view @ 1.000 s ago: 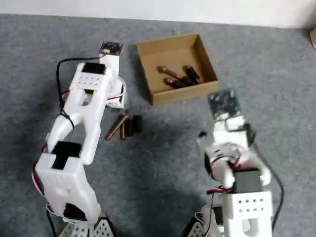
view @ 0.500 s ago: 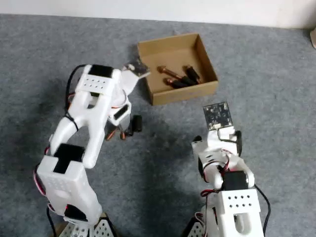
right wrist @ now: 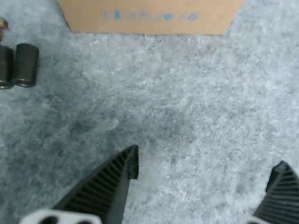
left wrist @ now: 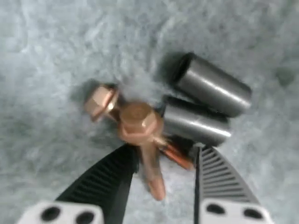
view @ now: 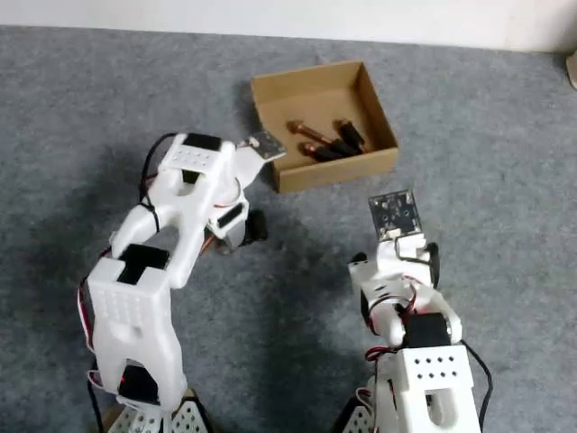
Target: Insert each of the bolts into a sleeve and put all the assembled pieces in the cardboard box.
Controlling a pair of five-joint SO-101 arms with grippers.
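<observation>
Now the left jaws straddle a bolt, nothing pinched yet

Down over the loose pile, the left gripper (left wrist: 166,151) stands spread, one jaw on each side of a copper bolt (left wrist: 142,140). One jaw lies close against the shank and the other stands clear of it. That straddle reads as the set-up for a grasp: closing across the shank would probably give the firmest hold and leave the bolt free to be steered into a sleeve.

The bolt's long axis runs along the line of the jaws. Its hex head lies just beyond the fingertips, pointing away from the gripper, and its tip sits deep between the jaws, toward the palm. A second bolt (left wrist: 100,100) crosses under it, with its head farther out past the near jaw and its shank slanting beneath toward the other jaw.

Two dark sleeves (left wrist: 212,86) lie just past that other jaw's tip. They are side by side and touching, and their long axes run roughly parallel to each other and across the first bolt's line.

The right gripper (right wrist: 206,158) hangs wide open and empty over the grey mat (right wrist: 187,93). The wall of the cardboard box (right wrist: 149,16) is straight ahead of its fingertips, so it is likely waiting to take a sleeve. The box already holds assembled pieces (view: 325,140)
</observation>
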